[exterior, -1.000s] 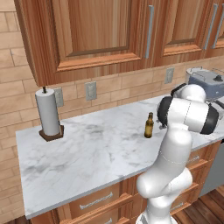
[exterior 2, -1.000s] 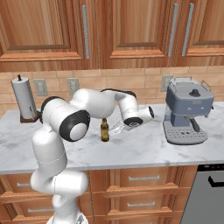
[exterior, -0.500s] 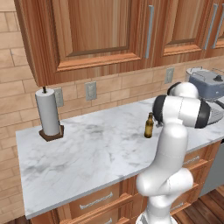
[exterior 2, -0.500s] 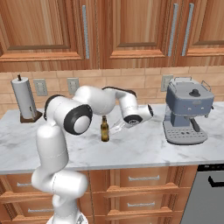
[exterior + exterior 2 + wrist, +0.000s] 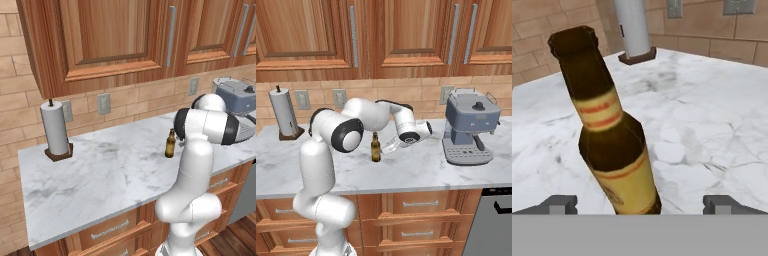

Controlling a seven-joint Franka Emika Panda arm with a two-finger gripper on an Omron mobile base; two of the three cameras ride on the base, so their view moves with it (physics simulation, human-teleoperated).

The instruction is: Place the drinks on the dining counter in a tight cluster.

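Note:
One of the drinks, a slim dark brown glass bottle (image 5: 375, 147) (image 5: 170, 144) with a tan label, stands upright on a marble wall counter (image 5: 421, 170) under wooden cabinets. My gripper (image 5: 390, 147) is low over that counter, just right of the bottle and pointing at it. In the hand view the bottle (image 5: 614, 145) looms close, leaning in the picture, between my open gripper (image 5: 643, 204) tips; the fingertips (image 5: 559, 202) stand wide on either side without touching it. The dining counter is out of view.
A paper towel roll (image 5: 55, 129) on a wooden base stands at the counter's left end by the brick wall. A grey-blue coffee machine (image 5: 471, 125) sits to the right. Wooden cabinets (image 5: 381, 30) hang above; drawers lie below the counter edge.
The arm's upper links have swung slightly left in the left base view. The hand has stayed close beside the bottle with its jaws open. The bottle has not moved.

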